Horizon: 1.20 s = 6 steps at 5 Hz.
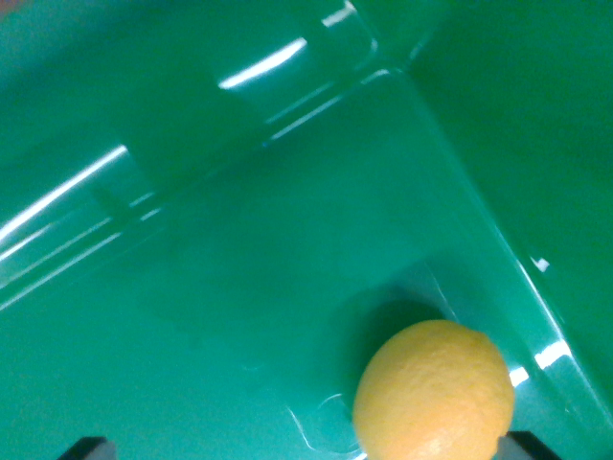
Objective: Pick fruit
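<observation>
The orange (pixel 436 393) lies on the floor of a green plastic bin (pixel 239 287), near its corner, not yet lifted. The pincer (pixel 306 450) stands apart, still above the fruit; closing and lifting remain

Bin (pixel 239 249): green plastic, smooth and glossy, streaked with bright light reflections on walls and floor. Orange (pixel 433 393): yellow-orange rind, finely pitted, dull sheen, matt beside the bin.
</observation>
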Tool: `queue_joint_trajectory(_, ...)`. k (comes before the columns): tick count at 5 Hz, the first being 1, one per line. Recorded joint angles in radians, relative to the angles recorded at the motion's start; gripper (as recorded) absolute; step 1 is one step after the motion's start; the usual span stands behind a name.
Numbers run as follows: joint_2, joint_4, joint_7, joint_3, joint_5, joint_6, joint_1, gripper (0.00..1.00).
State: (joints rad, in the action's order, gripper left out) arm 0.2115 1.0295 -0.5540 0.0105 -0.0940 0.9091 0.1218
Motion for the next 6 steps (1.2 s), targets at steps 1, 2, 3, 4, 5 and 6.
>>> queue_joint_trajectory(1,0.000,0.000,0.000,0.000,0.0000,0.000,0.0000,0.00)
queue_joint_trajectory(2,0.016,-0.028,-0.035,-0.004,-0.0108,-0.037,0.0126,0.00)
queue_joint_trajectory(3,0.016,-0.028,-0.035,-0.004,-0.0108,-0.037,0.0126,0.00)
queue_joint_trajectory(4,0.030,-0.054,-0.068,-0.008,-0.0208,-0.072,0.0243,0.00)
queue_joint_trajectory(5,0.030,-0.054,-0.068,-0.008,-0.0208,-0.072,0.0243,0.00)
queue_joint_trajectory(6,0.043,-0.076,-0.097,-0.011,-0.0296,-0.103,0.0346,0.00)
